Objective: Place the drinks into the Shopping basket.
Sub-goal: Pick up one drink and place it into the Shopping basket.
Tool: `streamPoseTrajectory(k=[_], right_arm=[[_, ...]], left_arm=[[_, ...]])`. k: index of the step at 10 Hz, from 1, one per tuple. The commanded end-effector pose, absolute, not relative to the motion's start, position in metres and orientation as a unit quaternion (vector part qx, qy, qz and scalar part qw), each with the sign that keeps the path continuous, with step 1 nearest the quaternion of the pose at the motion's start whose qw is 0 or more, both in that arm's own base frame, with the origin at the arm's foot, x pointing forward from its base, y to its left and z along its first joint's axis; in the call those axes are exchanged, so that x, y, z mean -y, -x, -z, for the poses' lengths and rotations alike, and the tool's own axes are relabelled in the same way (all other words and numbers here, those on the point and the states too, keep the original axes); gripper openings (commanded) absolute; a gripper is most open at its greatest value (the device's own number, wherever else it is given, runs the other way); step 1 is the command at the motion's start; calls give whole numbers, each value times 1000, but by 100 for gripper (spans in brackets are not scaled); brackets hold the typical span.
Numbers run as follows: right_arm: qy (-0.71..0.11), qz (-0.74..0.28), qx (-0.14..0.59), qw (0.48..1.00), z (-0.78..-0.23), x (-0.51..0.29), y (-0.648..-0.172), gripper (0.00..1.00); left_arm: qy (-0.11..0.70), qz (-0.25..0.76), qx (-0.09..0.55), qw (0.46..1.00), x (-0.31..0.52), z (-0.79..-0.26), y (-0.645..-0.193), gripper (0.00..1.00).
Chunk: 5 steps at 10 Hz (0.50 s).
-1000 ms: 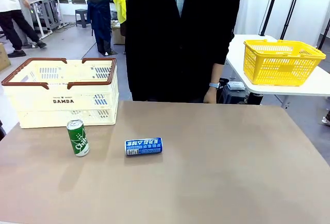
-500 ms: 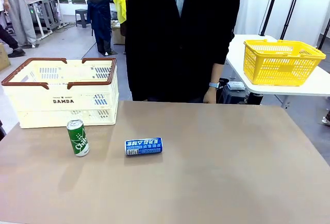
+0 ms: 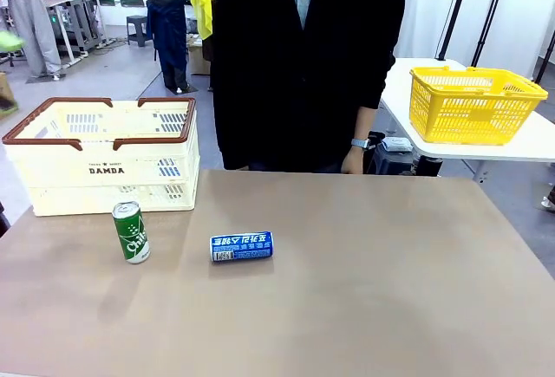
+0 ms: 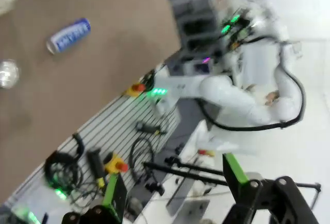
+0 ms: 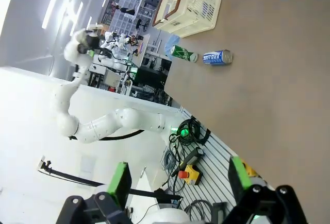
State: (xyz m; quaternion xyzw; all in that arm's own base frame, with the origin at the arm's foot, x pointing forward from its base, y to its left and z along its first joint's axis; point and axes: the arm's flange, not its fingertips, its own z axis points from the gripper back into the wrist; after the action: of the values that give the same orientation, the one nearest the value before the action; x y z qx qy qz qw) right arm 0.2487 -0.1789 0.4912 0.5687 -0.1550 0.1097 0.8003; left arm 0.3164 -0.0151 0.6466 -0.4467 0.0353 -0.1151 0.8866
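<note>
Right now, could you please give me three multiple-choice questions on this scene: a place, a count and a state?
1. Where is the green can relative to the white basket? A. inside it B. in front of it C. behind it
2. How many cans are on the table? A. two B. three C. four
3. How is the blue can placed? A. upright B. held in a gripper C. on its side
Answers: 1 B, it stands before the basket's front wall. 2 A, one green, one blue. 3 C, its side rests on the table.
</note>
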Motion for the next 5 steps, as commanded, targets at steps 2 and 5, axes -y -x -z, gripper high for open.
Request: streamPoseTrajectory(k=[2, 5], right_arm=[[-564, -121, 154, 802, -491, 184, -245, 100], [-564, -121, 154, 802, -491, 184, -245, 100]], left_arm=[[202, 153, -133, 958, 169, -628, -363, 100], [5, 89, -23, 996, 285, -565, -354, 100]])
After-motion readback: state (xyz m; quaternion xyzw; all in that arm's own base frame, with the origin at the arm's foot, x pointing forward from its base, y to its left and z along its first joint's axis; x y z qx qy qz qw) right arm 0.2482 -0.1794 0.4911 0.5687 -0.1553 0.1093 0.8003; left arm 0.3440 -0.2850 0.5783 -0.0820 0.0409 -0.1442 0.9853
